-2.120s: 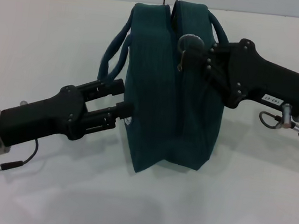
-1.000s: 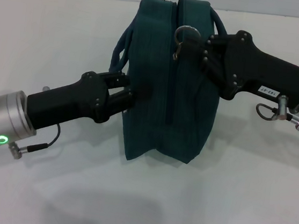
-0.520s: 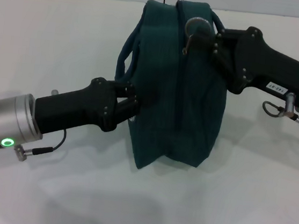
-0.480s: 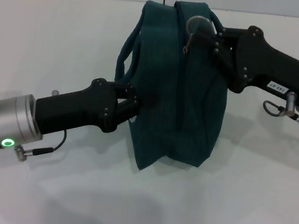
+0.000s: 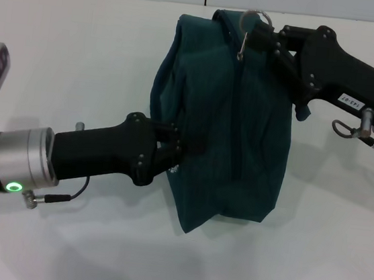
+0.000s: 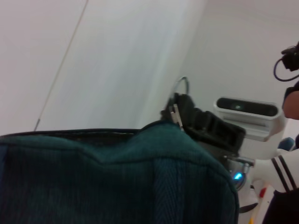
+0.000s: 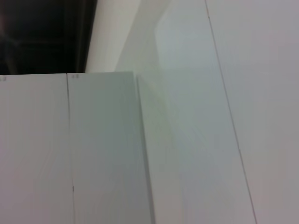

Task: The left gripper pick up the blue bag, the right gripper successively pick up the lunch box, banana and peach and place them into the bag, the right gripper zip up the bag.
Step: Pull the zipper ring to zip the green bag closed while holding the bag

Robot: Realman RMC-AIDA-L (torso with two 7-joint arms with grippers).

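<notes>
We see the blue bag (image 5: 233, 118) upright near the middle of the table (image 5: 83, 47), leaning a little, its long zip running up the near face to the metal ring pull (image 5: 255, 18) at twelve o'clock. No lunch box, banana or peach shows outside it, so we judge packing finished and the zip still open across the bag's top; pulling it shut is still left. The right tool (image 5: 265, 35), at the bag's one o'clock, is pinching the ring pull. The left tool (image 5: 172, 150), at eight o'clock, presses into the bag's side with fingers drawn together on a fold of fabric.
</notes>
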